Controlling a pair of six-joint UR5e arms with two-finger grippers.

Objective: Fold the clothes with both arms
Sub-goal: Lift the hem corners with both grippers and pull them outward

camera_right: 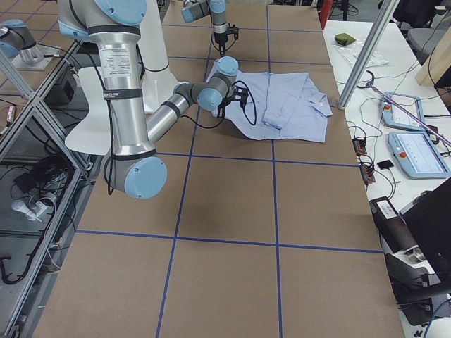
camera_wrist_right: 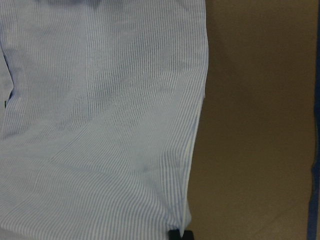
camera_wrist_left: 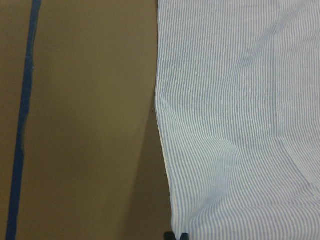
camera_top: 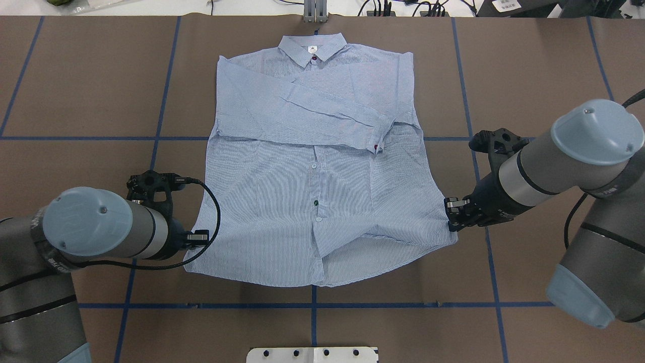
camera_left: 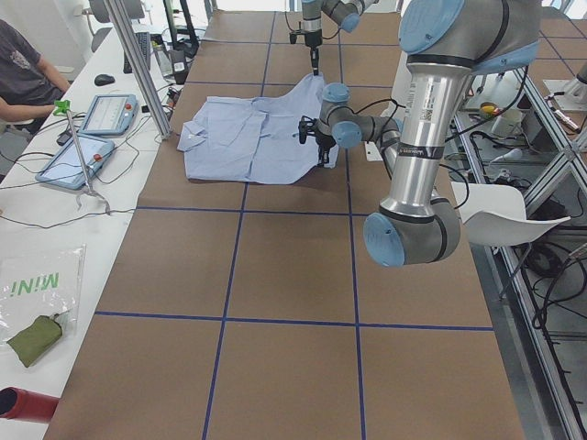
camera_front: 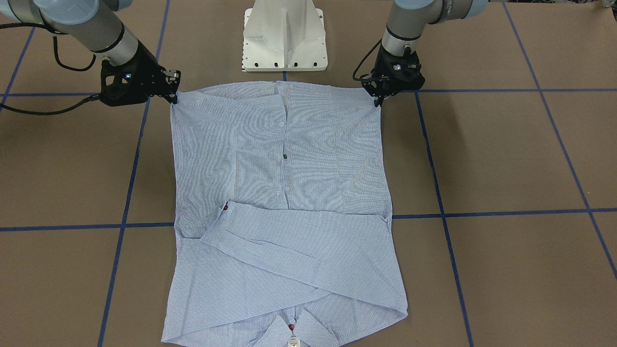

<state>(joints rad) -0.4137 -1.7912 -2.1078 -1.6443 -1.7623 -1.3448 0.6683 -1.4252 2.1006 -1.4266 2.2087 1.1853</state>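
My left gripper (camera_top: 200, 237) is closed narrow on a hem corner of the shirt (camera_top: 312, 166), on the side toward the left edge of the counter (camera_top: 80, 75). My right gripper (camera_top: 450, 218) seems to pinch the opposite hem corner the same way, though only its very tips show in the wrist view. The shirt lies button side up in the middle of the counter, collar toward the far edge, hem toward my base, its 2 sleeves folded across the chest.

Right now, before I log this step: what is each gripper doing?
Left gripper: closed on the shirt, at a hem corner.
Right gripper: closed on the shirt's other hem corner.
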